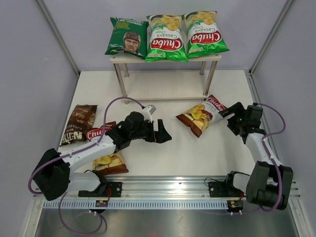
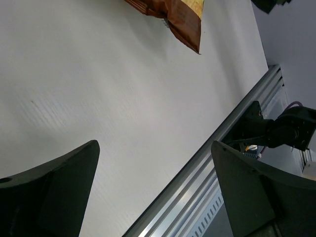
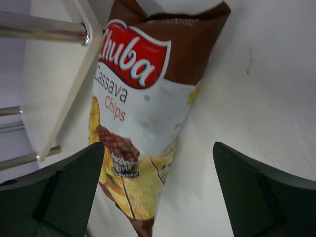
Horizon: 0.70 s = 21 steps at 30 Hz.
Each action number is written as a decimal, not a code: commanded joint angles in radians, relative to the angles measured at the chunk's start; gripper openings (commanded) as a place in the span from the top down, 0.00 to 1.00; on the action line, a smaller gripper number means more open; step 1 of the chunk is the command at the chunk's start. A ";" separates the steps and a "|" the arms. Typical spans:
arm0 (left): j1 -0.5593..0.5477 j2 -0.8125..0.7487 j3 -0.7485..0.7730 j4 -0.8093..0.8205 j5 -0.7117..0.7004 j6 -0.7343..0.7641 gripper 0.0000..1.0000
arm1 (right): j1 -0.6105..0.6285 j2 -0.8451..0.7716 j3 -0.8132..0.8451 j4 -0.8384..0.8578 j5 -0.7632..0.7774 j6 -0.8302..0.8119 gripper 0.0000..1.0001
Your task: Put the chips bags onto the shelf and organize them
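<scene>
**A:** Where are the chips bags?

**B:** Three lie flat on the top board of the shelf (image 1: 148, 59), at the far side of the table (image 1: 168, 158). The dark green bag (image 1: 127, 37) with a man's face is on the left. The middle green Chuba bag (image 1: 167, 38) and the right green Chuba bag (image 1: 205, 33) are beside it. All three sit edge to edge and overlap slightly.

**A:** And the rest?

**B:** They are down on the table. One brown-and-white Chuba bag (image 1: 201, 114) (image 3: 133, 133) lies tilted just near of the shelf's right legs, with its red logo end toward the far right. It is glossy, with "Cassava Chips" printed on white and chips pictured at the other end. The second brown-and-white bag (image 1: 109, 163) is at the near left, partly hidden under the left arm. The dark brown Kettle bag (image 1: 79, 123) lies beyond it, close to the left wall.

**A:** How do the grippers stand?

**B:** The left gripper (image 1: 164, 134) (image 2: 153, 148) is over bare table near the middle, with its fingers wide apart and nothing between them. Its wrist view catches only a corner of the tilted bag at the top edge. The right gripper (image 1: 228, 114) (image 3: 158, 148) is also spread, at the logo end of that same bag. In its wrist view the bag runs between the two fingers. I cannot tell whether they touch it.
</scene>
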 commanded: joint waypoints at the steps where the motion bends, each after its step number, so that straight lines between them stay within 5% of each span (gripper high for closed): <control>1: -0.029 -0.010 -0.019 0.060 0.027 -0.010 0.01 | -0.096 0.154 0.035 0.307 -0.241 -0.006 0.01; 9: -0.045 -0.049 -0.059 0.040 0.047 0.012 0.01 | -0.188 0.434 0.139 0.436 -0.256 0.007 0.01; 16: -0.048 -0.072 -0.069 0.022 0.068 0.030 0.01 | -0.230 0.750 0.156 0.861 -0.519 0.160 0.08; 21: -0.048 -0.087 -0.073 0.008 0.059 0.045 0.01 | -0.228 0.856 0.130 1.002 -0.574 0.248 0.15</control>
